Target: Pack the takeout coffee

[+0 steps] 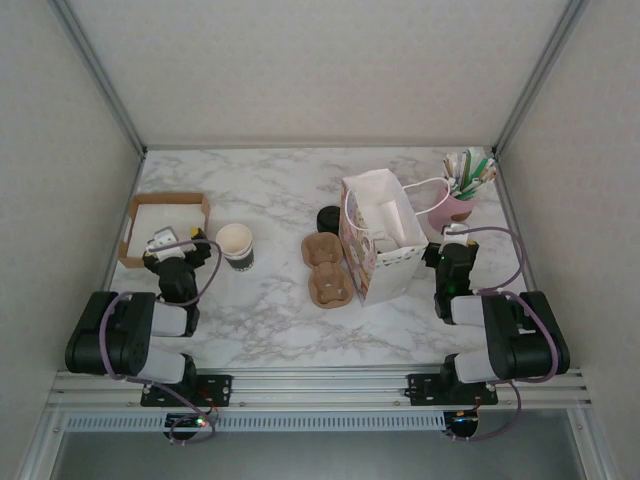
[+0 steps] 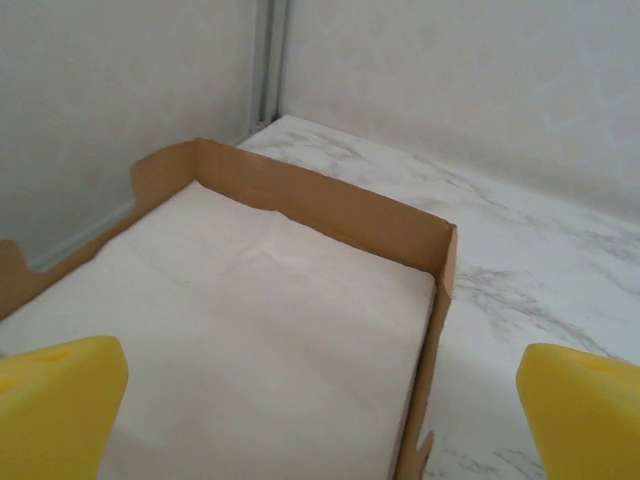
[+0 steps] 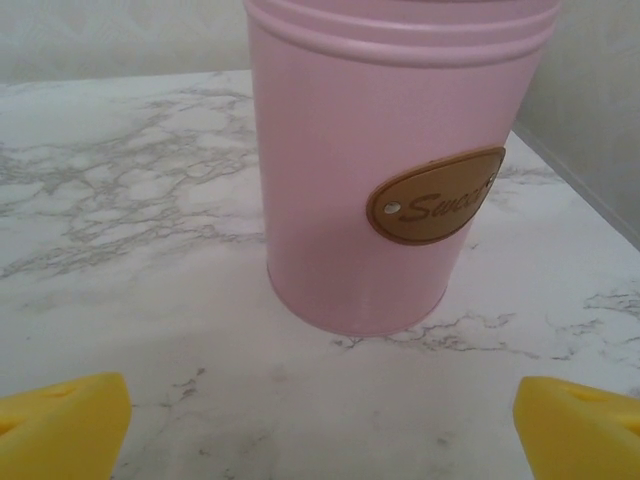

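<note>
While both sit wide open and empty, left end effector (image 1: 165,240) over the napkin tray (image 1: 165,199) and right end effector (image 1: 455,238) facing the pink tin (image 1: 452,208), the lidded coffee cup (image 1: 328,218) is well left of the right one, past the paper bag (image 1: 375,270). Likely risks: the right reach clips bag or tin, or the left one grabs the nearer lidless cup (image 1: 236,243).

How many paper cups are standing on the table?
2: an open cup right of the napkin tray, and a black-lidded cup left of the paper bag. Others may hide inside it.
</note>
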